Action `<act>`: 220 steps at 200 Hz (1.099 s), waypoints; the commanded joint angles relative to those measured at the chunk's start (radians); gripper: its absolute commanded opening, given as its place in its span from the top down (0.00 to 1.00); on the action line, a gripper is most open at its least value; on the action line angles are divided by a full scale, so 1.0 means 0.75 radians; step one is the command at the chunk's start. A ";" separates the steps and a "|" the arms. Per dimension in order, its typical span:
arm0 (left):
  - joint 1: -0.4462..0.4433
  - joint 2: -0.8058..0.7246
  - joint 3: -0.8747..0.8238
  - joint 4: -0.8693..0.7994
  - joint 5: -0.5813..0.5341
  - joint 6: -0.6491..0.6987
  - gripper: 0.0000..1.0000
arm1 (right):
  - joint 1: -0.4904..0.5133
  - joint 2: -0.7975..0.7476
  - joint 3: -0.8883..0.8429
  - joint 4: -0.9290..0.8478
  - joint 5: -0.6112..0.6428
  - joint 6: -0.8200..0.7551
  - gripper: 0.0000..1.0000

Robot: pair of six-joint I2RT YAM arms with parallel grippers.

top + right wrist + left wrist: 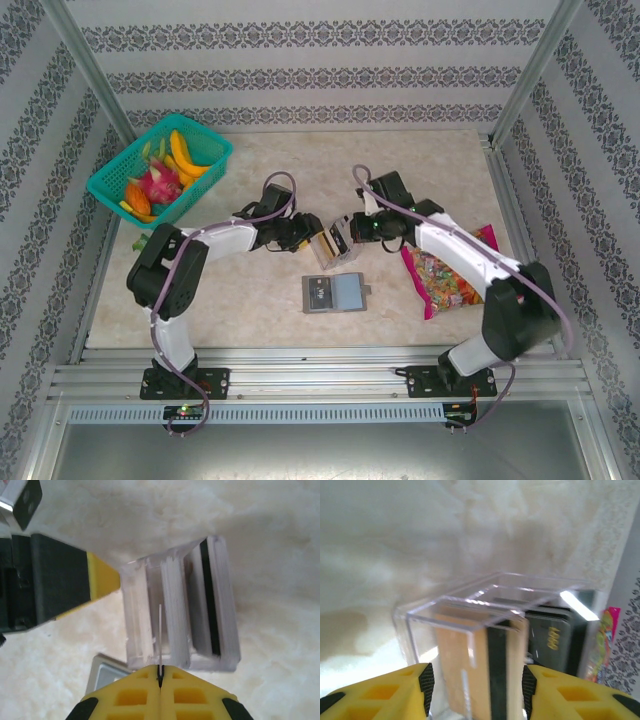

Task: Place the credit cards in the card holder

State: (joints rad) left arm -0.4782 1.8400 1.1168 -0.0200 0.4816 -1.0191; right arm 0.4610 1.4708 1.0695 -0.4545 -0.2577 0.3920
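Upright in a clear tray (415, 630), tan, striped credit cards (470, 670); left claw (476, 685) apart, right claw (160, 672) tight on a pale card (160, 630).

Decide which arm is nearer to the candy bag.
Right. The right arm passes over the candy bag's upper edge in the top view; the left arm lies across the table, left of the clear tray.

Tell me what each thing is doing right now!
Clear tray: upright, cards inside.
Cards in tray: standing on edge.
Left tool: fingers apart, beside the clear tray; squeezing or not, unclear.
Right tool: shut.
Thin card: pinched by its edge in the right tool.
Card holder: lying flat, untouched.
Candy bag: lying flat.
Basket: full of fruit.
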 commanded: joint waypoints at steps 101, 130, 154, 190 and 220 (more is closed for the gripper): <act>-0.199 -0.408 -0.489 0.670 0.233 -0.166 0.44 | 0.021 -0.439 -0.601 0.782 -0.357 0.675 1.00; -0.225 -0.400 -0.541 0.833 0.236 -0.241 0.48 | 0.019 -0.441 -0.630 0.813 -0.378 0.696 1.00; -0.228 -0.423 -0.570 0.887 0.227 -0.254 0.57 | 0.011 -0.438 -0.646 0.833 -0.380 0.708 1.00; -0.227 -0.466 -0.572 0.878 0.225 -0.237 0.74 | -0.011 -0.413 -0.667 0.869 -0.418 0.733 1.00; -0.228 -0.501 -0.581 0.851 0.217 -0.216 0.84 | -0.029 -0.388 -0.679 0.876 -0.426 0.745 1.00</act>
State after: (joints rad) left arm -0.6395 1.5139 0.6815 0.5552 0.6205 -1.1984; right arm 0.4484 1.1595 0.5831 0.1738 -0.5564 0.9360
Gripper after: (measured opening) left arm 0.192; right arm 0.048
